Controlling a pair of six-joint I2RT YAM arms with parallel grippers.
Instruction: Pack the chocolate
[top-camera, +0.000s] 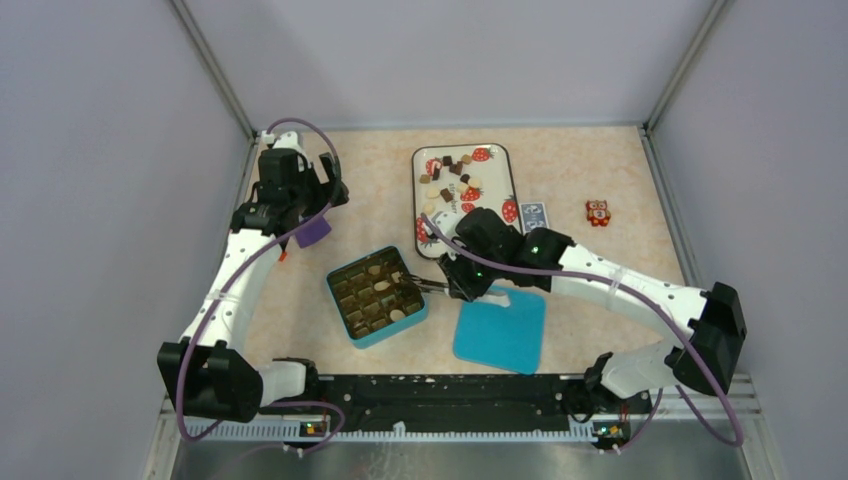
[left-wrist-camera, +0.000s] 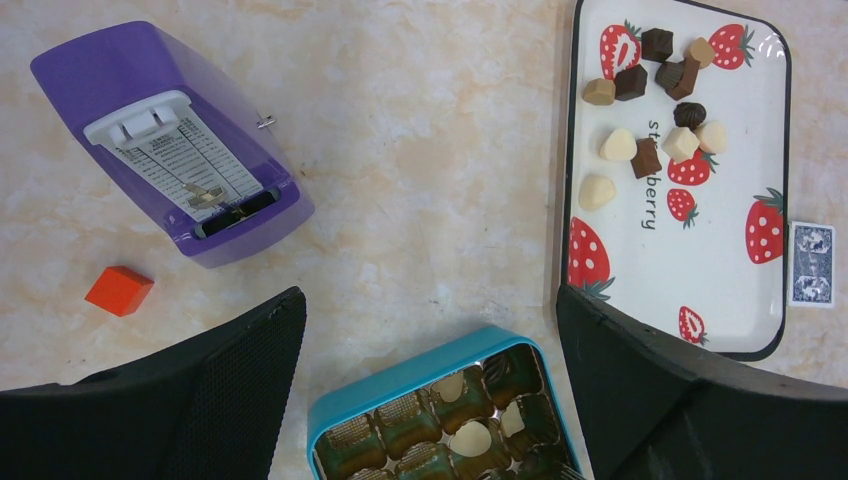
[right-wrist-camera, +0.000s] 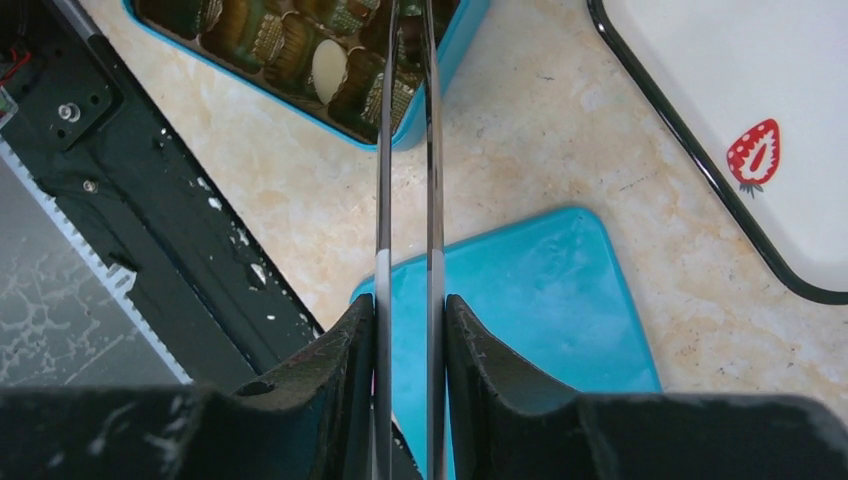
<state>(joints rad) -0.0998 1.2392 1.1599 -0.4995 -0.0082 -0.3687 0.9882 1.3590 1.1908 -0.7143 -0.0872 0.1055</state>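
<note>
Our right gripper (right-wrist-camera: 410, 310) clamps the tweezers (right-wrist-camera: 385, 150) so their thin tips reach the box's (top-camera: 385, 335) small cups, while our left gripper (left-wrist-camera: 430, 300) hangs open and most chocolate (left-wrist-camera: 640, 85) lies on the tray (left-wrist-camera: 700, 260).

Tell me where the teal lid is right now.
In the top view the teal lid lies flat just right of the teal box, on the near side of the strawberry tray.

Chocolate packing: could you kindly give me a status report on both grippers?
Left gripper open, holding nothing. Right gripper shut on tweezers, tips in teal box. Some chocolate boxed, about a dozen pieces on tray. Lid off, nothing blocking.
</note>
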